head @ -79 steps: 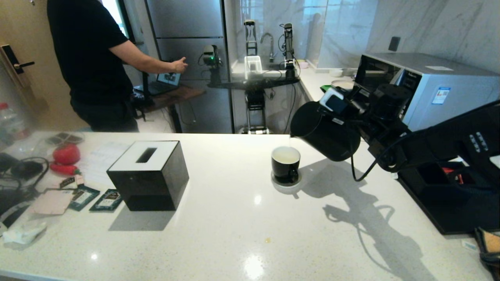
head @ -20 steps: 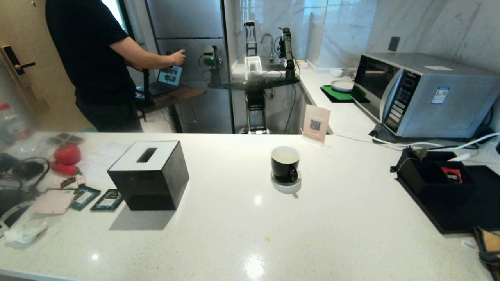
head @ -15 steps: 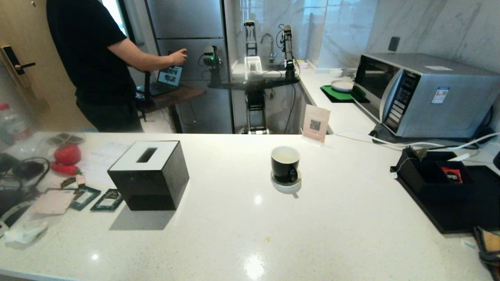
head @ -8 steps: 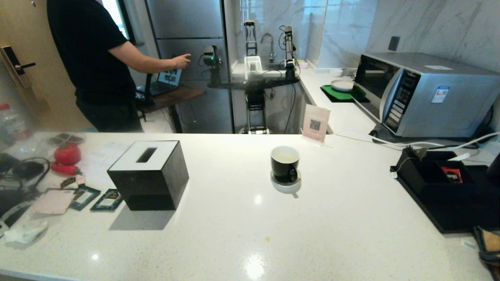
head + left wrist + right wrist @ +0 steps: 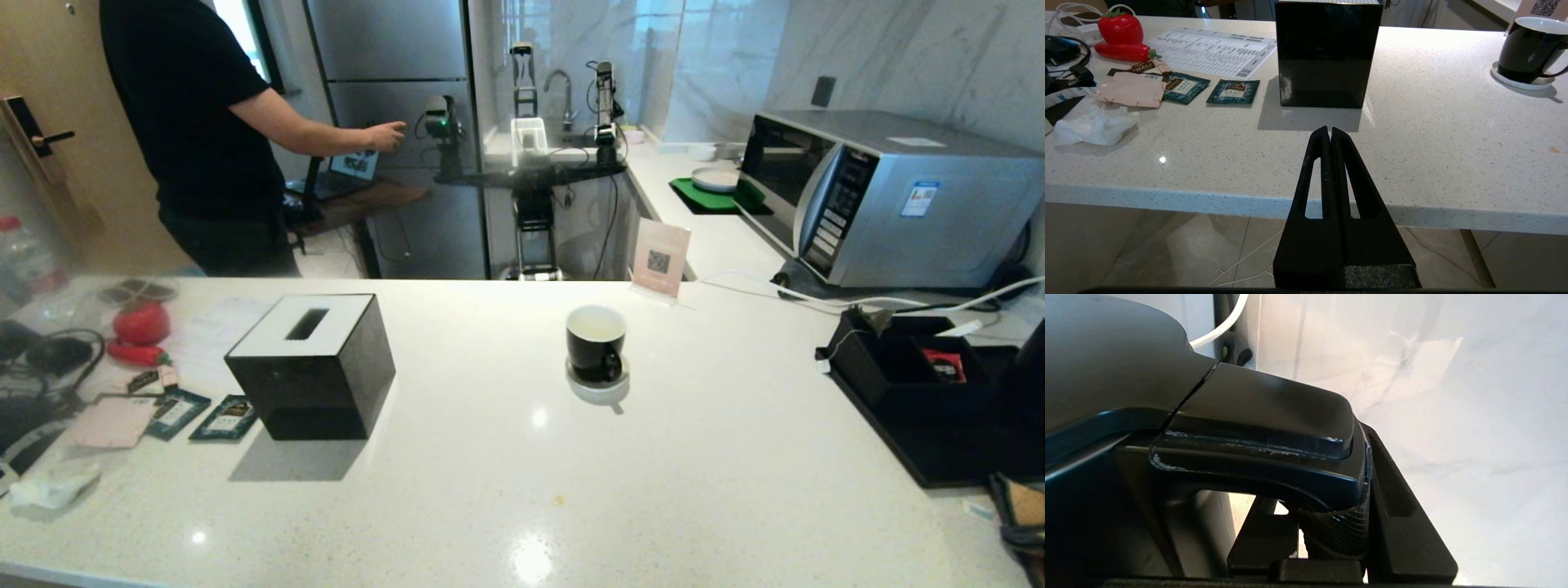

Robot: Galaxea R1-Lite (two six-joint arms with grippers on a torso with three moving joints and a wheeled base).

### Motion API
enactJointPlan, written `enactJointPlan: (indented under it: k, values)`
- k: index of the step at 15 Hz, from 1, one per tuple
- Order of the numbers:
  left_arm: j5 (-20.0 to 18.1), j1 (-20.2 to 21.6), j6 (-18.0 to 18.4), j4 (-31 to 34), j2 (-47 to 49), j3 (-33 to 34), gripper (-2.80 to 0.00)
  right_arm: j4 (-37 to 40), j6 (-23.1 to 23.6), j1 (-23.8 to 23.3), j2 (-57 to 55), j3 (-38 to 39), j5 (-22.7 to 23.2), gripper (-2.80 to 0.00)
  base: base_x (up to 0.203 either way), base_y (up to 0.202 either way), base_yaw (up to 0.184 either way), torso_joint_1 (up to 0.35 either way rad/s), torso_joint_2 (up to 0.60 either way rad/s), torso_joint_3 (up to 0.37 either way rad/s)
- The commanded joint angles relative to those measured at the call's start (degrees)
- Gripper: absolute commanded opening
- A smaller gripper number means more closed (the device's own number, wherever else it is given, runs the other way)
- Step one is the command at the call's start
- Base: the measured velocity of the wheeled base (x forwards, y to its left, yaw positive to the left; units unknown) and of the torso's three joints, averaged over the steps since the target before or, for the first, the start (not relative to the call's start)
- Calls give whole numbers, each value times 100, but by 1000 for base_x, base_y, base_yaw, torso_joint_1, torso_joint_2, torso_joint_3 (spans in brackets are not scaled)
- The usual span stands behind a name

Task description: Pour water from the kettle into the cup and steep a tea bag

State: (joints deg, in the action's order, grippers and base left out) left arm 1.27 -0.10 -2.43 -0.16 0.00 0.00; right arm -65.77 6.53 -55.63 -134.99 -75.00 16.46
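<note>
The black cup stands on its white saucer mid-counter, with pale water inside; it also shows as the cup in the left wrist view. My right gripper is shut on the ribbed handle of the matte black kettle. In the head view only a dark edge of the kettle shows, at the far right over the black tray. My left gripper is shut and empty, off the counter's front edge. Two teal tea sachets lie at the left.
A black cube tissue box stands left of the cup. Cables, a red pepper and papers crowd the far left. A black organiser box, a microwave and a QR sign are at the right. A person stands behind the counter.
About five seconds ago the kettle hung tilted above the cup; then it left the head view. Over the last second its dark edge has crept back in at the far right. The cup has not moved.
</note>
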Motion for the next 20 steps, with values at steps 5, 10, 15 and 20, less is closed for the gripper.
enactJointPlan:
  k: [5,10,15,20]
  values:
    - [5,1,-4,-2,0,0,-280,-33,23,-1,-141,29,68,-280,0,0,0,0,0,0]
    - [5,1,-4,-2,0,0,-280,3,32,-1,-133,21,165,-280,0,0,0,0,0,0]
    - [5,1,-4,-2,0,0,-280,64,252,-1,-151,33,165,0,0,0,0,0,0,0]
    - [5,1,-4,-2,0,0,-280,85,243,-3,117,446,165,0,0,0,0,0,0,0]
